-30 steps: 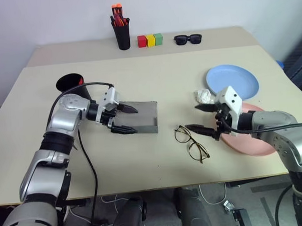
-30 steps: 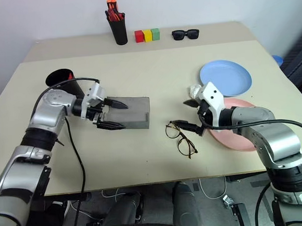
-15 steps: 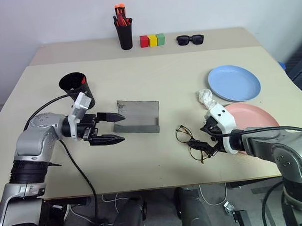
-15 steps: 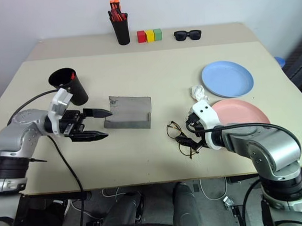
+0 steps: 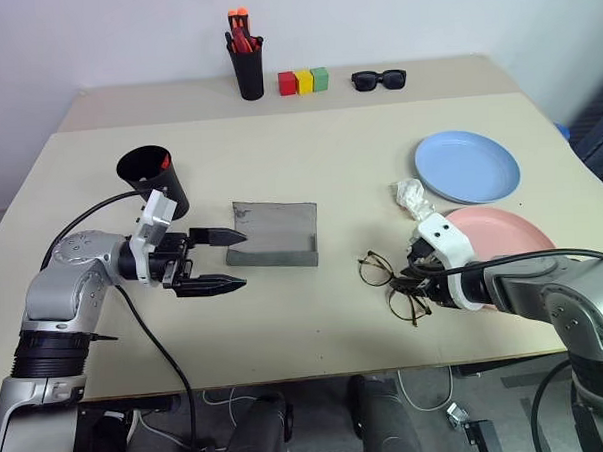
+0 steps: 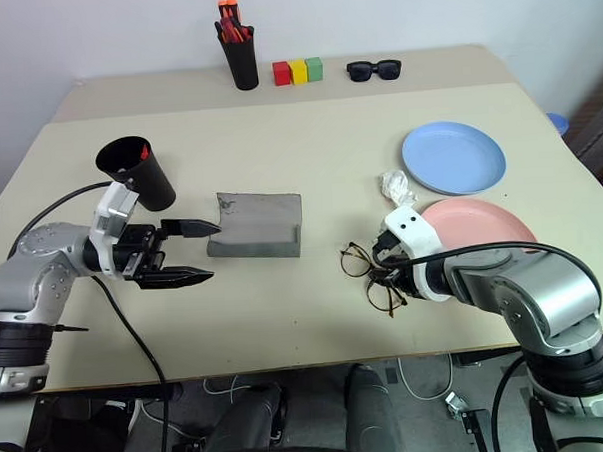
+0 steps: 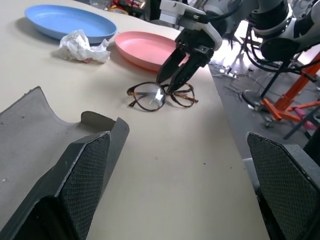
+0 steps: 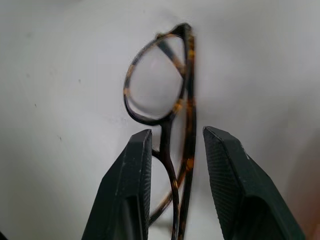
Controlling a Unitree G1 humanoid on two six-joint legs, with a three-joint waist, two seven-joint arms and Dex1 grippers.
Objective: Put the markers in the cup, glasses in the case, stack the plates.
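Glasses (image 6: pixel 372 278): folded, lying flat on the beige table (image 6: pixel 308 156) between the case (image 6: pixel 256 226) and the pink plate (image 6: pixel 482 228), long axis running from the case side toward the near edge. Right end effector (image 6: pixel 389 277): angled down over the frame, fingers (image 8: pixel 127 190) narrowed either side of the bridge and temple (contact not certain); left end effector (image 6: pixel 198 253): spread wide, empty, pointing level at the open grey case just beside it. Surroundings: blue plate (image 6: pixel 454 157) behind the pink one, black cup (image 6: pixel 137 173) far left, white wall behind.
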